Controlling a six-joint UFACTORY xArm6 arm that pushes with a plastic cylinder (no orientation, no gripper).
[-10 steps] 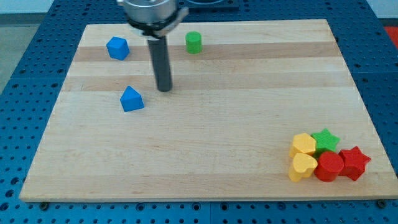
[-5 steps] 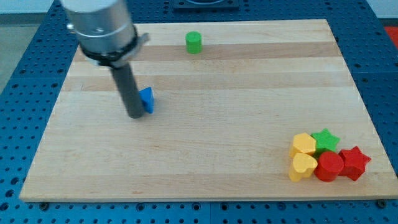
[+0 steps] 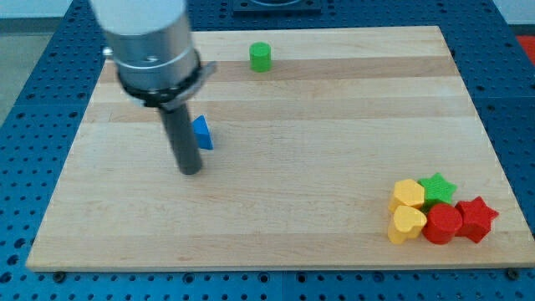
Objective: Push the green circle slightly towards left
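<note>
The green circle (image 3: 261,56) stands upright near the top edge of the wooden counter (image 3: 334,134), a little left of the middle of that edge, with bare wood all around it and nothing touching it.

This arm carries no claw, so there is nothing to open or close and nothing is held. It ends in a straight dark rod, and my tip (image 3: 191,171) rests on the counter in the left half of the view. From my tip the green circle lies at about 1 o'clock, well apart from it. From the green circle, my tip is at about 7 o'clock.

Just beside the rod, at about 1 o'clock from my tip, a blue block (image 3: 202,133) shows only in part, because the rod and the arm's wide grey body hide its left side. Its shape cannot be made out fully. It looks to be touching the rod or very nearly so, though I cannot tell which.

At the counter's lower right corner, at about 4 o'clock from my tip and far from it, 5 blocks sit packed together: a yellow block (image 3: 409,193) and a green star (image 3: 438,187) in the back row, and a yellow heart (image 3: 407,224), a red block (image 3: 442,223) and a red star (image 3: 476,218) in front.
</note>
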